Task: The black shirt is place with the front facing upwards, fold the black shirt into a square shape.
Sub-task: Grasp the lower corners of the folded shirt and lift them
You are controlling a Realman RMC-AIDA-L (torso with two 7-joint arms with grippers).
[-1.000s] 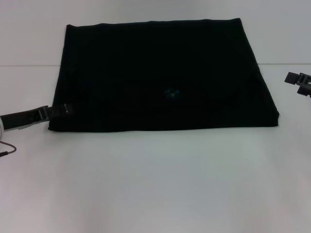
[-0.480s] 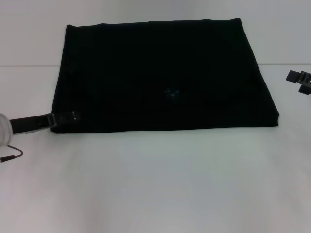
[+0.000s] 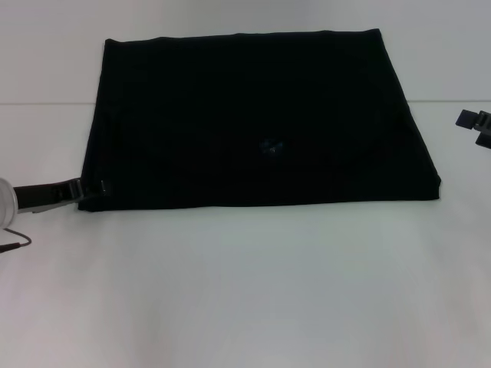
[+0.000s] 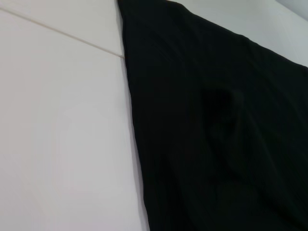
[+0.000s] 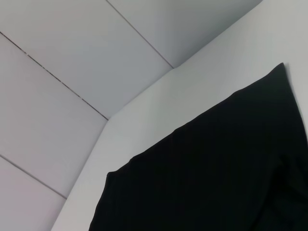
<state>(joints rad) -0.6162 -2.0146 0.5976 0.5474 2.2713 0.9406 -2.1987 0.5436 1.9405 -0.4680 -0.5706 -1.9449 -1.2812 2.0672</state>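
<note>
The black shirt (image 3: 253, 100) lies flat on the white table (image 3: 245, 291), folded into a wide rectangle. A small blue label (image 3: 270, 146) shows near its middle. My left gripper (image 3: 96, 188) sits low at the shirt's near left corner, touching its edge. My right gripper (image 3: 474, 126) hovers off the shirt's right side, apart from the cloth and half cut off by the picture's edge. The left wrist view shows the shirt (image 4: 216, 120) with a shallow crease beside bare table. In the right wrist view one corner of the shirt (image 5: 216, 168) lies on the table.
White table surface stretches in front of the shirt and to both sides. A thin cable (image 3: 11, 245) trails from the left arm at the table's left. Pale wall panels (image 5: 72, 57) rise behind the table's far edge.
The left gripper came down slightly at the shirt's near left corner and began to close. The right gripper drifted a little to the right. The shirt has not moved.
</note>
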